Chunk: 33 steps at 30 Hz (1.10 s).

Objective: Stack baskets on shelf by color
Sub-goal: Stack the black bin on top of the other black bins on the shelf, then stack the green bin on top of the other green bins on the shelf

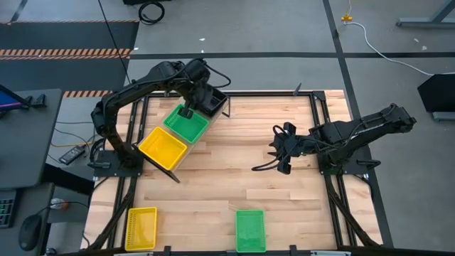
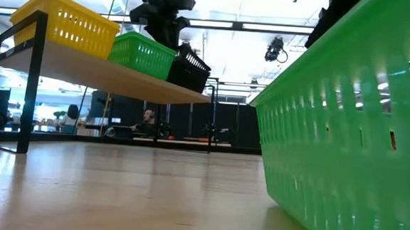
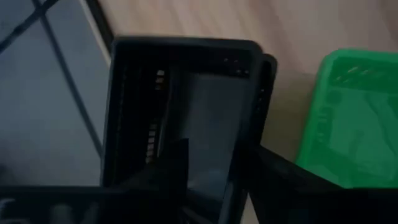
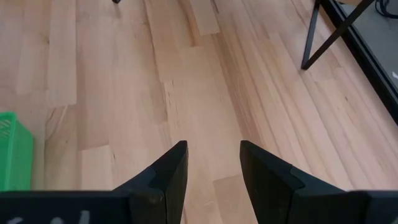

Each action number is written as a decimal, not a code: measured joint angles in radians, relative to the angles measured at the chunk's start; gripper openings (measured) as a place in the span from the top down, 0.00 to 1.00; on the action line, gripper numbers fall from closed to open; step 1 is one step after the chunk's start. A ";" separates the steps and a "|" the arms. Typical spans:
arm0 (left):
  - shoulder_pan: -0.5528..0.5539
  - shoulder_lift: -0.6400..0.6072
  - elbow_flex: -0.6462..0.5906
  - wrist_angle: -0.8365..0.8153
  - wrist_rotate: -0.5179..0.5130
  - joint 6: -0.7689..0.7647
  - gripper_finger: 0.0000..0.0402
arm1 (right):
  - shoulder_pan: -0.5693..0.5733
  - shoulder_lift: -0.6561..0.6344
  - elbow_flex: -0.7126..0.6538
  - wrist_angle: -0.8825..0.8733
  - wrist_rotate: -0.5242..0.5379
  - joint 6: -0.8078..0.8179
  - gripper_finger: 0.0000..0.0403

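The shelf (image 2: 122,78) stands at the table's far left and carries a yellow basket (image 1: 163,147), a green basket (image 1: 186,124) and a black basket (image 1: 212,102) in a row. My left gripper (image 1: 193,105) reaches down at the black basket's side next to the green one. In the low view the black basket (image 2: 191,68) sits tilted. A second black rim (image 3: 268,65) shows offset under the upper one. My right gripper (image 1: 279,149) hovers open over bare table at the right, touching nothing. A loose yellow basket (image 1: 141,227) and a loose green basket (image 1: 249,230) lie by the near edge. My left gripper (image 3: 217,155) is letting go of the black basket's long wall (image 3: 249,124), the one facing the green basket (image 3: 348,118). One finger (image 3: 173,165) is inside the basket and the other (image 3: 273,171) outside. The fingers come from above, pointing down. The basket tilts on the shelf.
Black table-frame rails (image 1: 323,121) run along the table's edges. The shelf's black legs (image 2: 27,83) stand on the tabletop. The loose green basket (image 2: 346,138) fills the low view's right side. Bare wood (image 4: 205,81) lies under my right gripper and across the table's middle.
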 joint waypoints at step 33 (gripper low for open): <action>-0.816 -0.049 0.022 0.111 -0.120 -1.485 0.65 | -0.007 -0.101 0.001 -0.014 -0.249 -0.018 0.62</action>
